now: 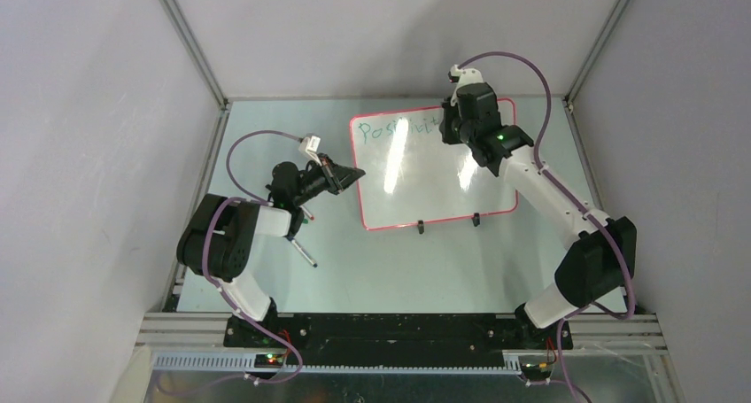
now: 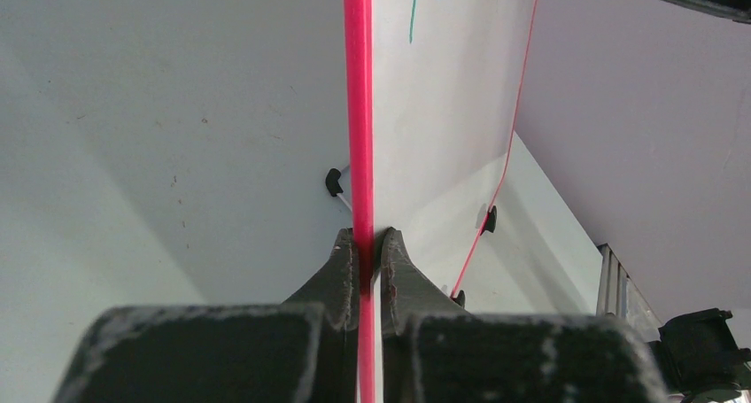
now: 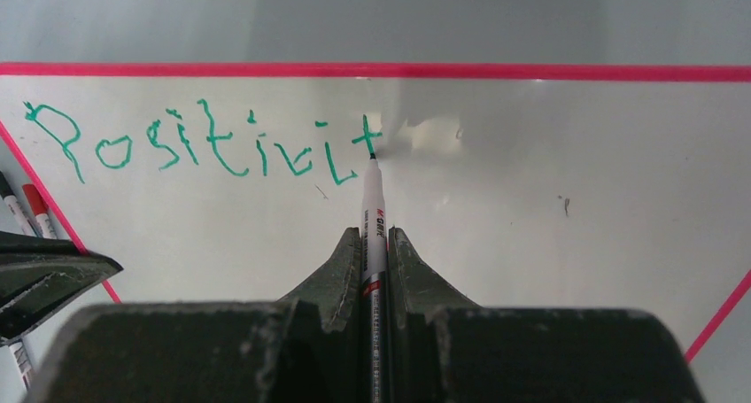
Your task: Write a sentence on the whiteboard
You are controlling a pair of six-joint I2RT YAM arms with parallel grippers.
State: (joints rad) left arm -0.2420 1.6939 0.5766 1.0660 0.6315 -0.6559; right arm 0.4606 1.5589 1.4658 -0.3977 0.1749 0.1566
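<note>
Whiteboard (image 1: 438,186) sits on the table (image 1: 372,270), right of centre and toward the far side, its two black feet (image 1: 421,228) at the near edge. From above I cannot say for sure whether it lies flat or leans on them. Left gripper (image 2: 365,239) is pinched tight on the board's red-pink rim at the left edge, one finger on each face, bracing it. Right gripper (image 3: 374,236) is clamped on a marker (image 3: 373,199), barrel running out between the fingers, tip touching the board at the foot of the last letter. The sentence (image 3: 204,142) runs in green along the far edge from the left corner and reads "Positivit" so far, so the first word lacks its ending and the rest is unwritten. Handling judgement: the board looks thin, stiff and light, with a glossy face likely to slide under pen pressure, so the rim is the sensible hold, away from the ink. Wet marker smears easily. The slim, smooth marker could twist in the fingers if pressed hard.
</note>
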